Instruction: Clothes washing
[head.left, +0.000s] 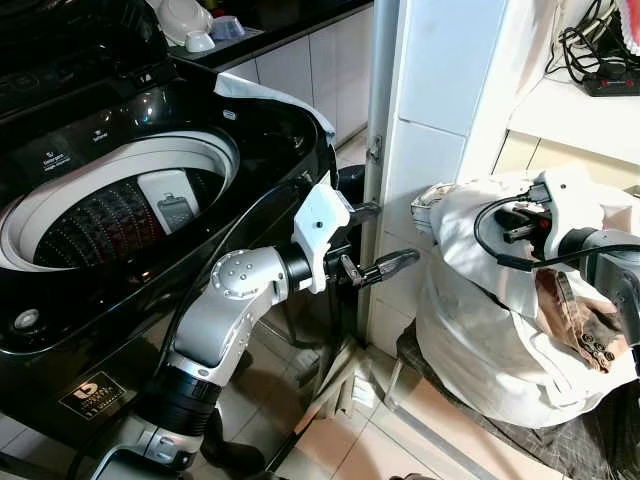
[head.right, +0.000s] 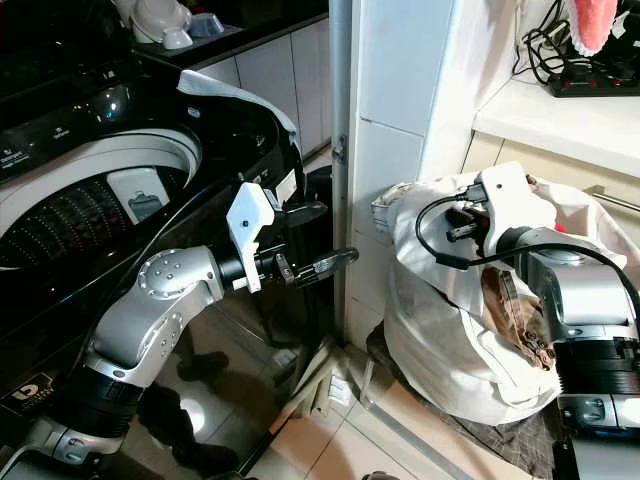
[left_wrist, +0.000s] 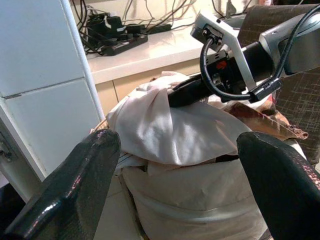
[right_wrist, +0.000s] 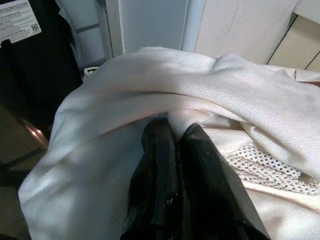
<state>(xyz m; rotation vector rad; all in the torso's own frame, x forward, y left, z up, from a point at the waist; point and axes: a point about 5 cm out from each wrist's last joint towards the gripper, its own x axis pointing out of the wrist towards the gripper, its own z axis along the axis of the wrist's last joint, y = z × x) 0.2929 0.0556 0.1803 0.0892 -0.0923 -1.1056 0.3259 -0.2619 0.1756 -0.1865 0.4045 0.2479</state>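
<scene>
There is one washing machine, with its lid open. Beside the wall stands one laundry bag, full of cloth. On top lies one white cloth, and one brown cloth hangs at its side. Two bowls stand on the counter behind the machine. One power strip lies on the shelf. Two grippers are there: the left gripper and the right gripper.

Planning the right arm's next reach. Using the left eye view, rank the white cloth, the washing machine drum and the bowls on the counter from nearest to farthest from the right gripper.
1. White cloth: on top of the laundry bag, touching the right gripper.
2. Washing machine drum: across on the robot's left, beyond the left gripper.
3. Bowls: on the counter behind the machine.
</scene>
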